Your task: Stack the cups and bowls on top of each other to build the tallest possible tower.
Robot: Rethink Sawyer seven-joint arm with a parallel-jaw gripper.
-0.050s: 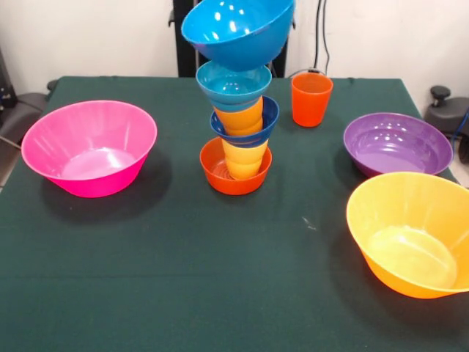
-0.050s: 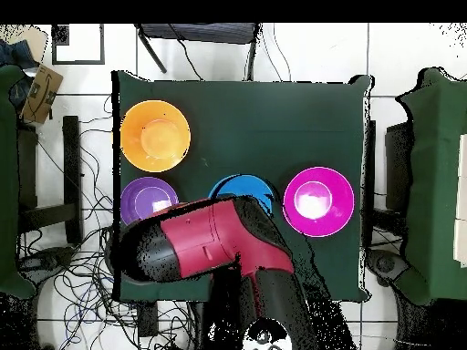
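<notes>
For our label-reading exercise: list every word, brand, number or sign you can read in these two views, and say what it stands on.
None can be read.
Bowls, cups and tower: plain plastic, no print.
Table: plain green cloth, no markings.
Arm: no lettering visible in the overhead view.
Cardboard box beside the table: any marks are too small to read.

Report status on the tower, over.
Gripper hidden, state unknown. Medium blue bowl tilted above the tower, cyan bowl on top. Red-orange cup stands apart, not obstructing.
</notes>
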